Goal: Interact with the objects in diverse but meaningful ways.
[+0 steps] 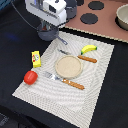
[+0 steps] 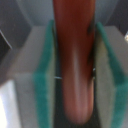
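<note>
end effector (image 2: 73, 75): closed on brown sausage (image 2: 74, 60), green pads (image 2: 42, 85) squeezing both sides | sausage long way: running along the pads | place: held right above small grey pan (image 1: 48, 34) at mat's far corner | next, likely: straight down into pan

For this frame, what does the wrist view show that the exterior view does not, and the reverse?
Only the wrist view clearly shows the brown sausage clamped between the pincer's green pads.

Only the exterior view shows the layout: the tan plate on the striped mat, fork and knife beside the plate, banana, yellow block, red tomato, and a grey pan under the arm.

Shared: only a bit of the sausage and the arm's end itself; its pincer tips are hidden in the exterior view.
</note>
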